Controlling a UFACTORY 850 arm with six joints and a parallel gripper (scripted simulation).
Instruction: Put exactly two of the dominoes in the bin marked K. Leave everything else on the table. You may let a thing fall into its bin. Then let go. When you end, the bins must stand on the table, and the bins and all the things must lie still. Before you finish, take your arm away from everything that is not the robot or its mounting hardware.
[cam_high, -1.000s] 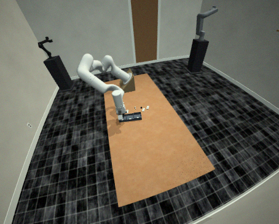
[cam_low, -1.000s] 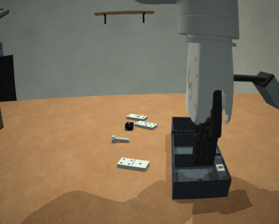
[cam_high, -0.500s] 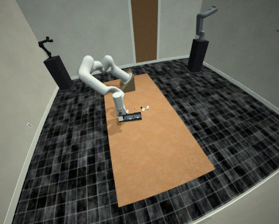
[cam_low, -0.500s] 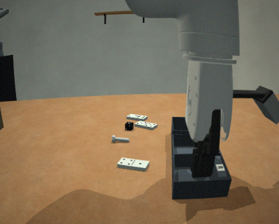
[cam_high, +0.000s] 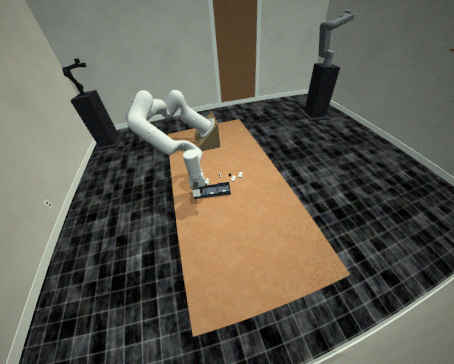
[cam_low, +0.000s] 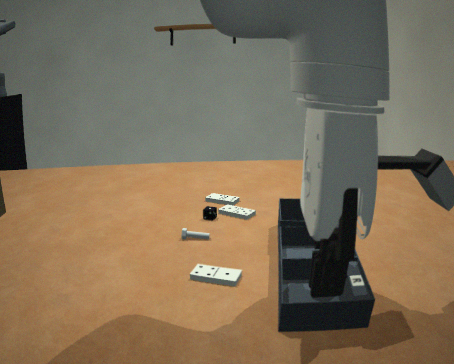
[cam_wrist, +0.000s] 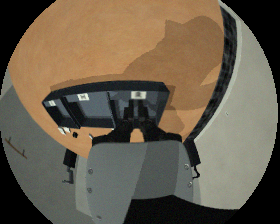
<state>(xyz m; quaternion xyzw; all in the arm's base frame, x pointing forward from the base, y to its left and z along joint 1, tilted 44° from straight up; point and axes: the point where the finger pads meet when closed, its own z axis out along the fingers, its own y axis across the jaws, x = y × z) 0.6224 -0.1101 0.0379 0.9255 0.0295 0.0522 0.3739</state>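
Observation:
A dark three-compartment bin (cam_low: 325, 315) (cam_high: 220, 190) (cam_wrist: 115, 89) stands on the table. Its near-end compartment carries the K label (cam_low: 356, 280). My gripper (cam_low: 327, 290) (cam_high: 196, 194) (cam_wrist: 135, 105) reaches down into that K compartment with its black fingers shut, and I see nothing between them. Three white dominoes lie flat on the table left of the bin: one near the front (cam_low: 215, 274) and two further back (cam_low: 237, 211) (cam_low: 222, 198). The arm hides part of the bin's inside.
A black die (cam_low: 210, 213) sits beside the two far dominoes. A pale bolt (cam_low: 195, 234) lies between the die and the near domino. A brown wedge-shaped block (cam_high: 210, 134) stands at the far end of the table by the arm's base.

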